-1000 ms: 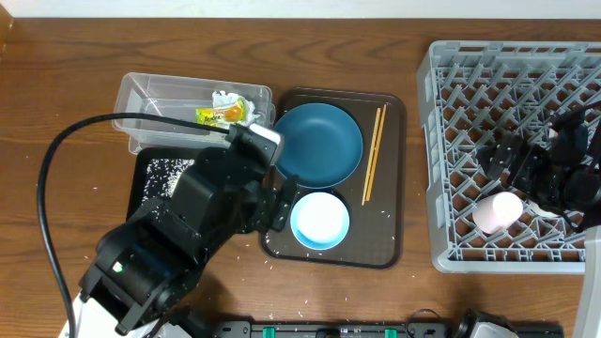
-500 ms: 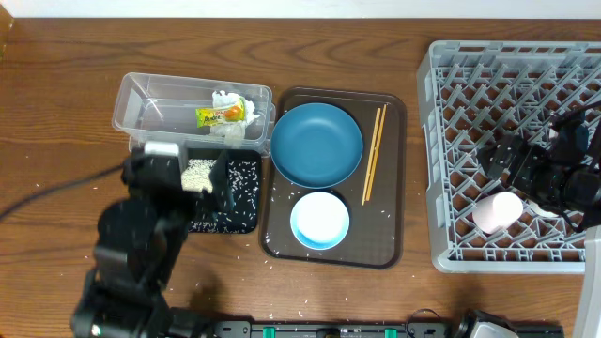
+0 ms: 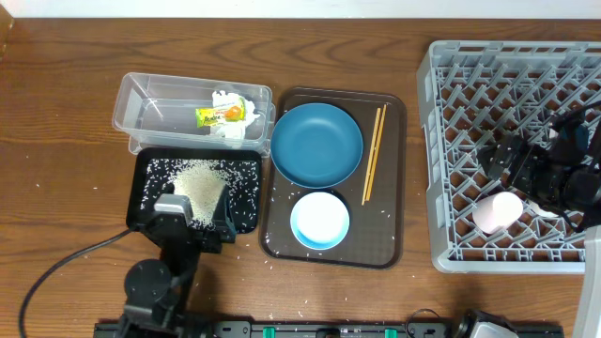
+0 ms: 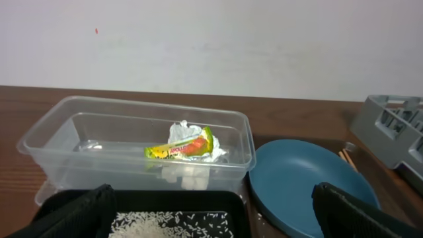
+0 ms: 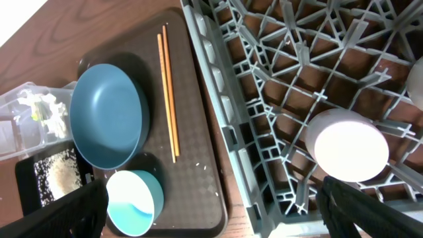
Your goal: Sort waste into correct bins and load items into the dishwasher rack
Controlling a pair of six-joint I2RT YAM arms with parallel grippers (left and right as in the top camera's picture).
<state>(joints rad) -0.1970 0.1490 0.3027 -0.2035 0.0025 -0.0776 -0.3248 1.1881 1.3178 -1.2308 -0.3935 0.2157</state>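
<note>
The clear tub (image 3: 155, 105) holds the crumpled tissue (image 3: 225, 98) and the green-and-orange wrapper (image 3: 218, 115); both also show in the left wrist view, the tissue (image 4: 180, 130) and the wrapper (image 4: 185, 148). The black tray (image 3: 143, 180) holds a pile of rice (image 3: 199, 178). The blue plate (image 3: 316, 144), the chopsticks (image 3: 373, 155) and the white bowl (image 3: 319, 219) lie on the brown tray. The pink cup (image 3: 496, 211) lies in the grey rack (image 3: 470, 84). My left gripper (image 3: 192, 222) is open and empty at the black tray's front edge. My right gripper (image 3: 507, 169) is open and empty over the rack, beside the pink cup (image 5: 349, 145).
The brown serving tray (image 3: 390, 235) sits between the bins and the rack. Loose rice grains lie on the wood near the front edge (image 3: 282, 255). A pale round thing (image 5: 418, 79) shows at the right edge of the right wrist view, in the rack.
My left arm has drawn back from over the black tray toward the table's front edge, uncovering the rice pile. The right arm and the pink cup have not moved.
</note>
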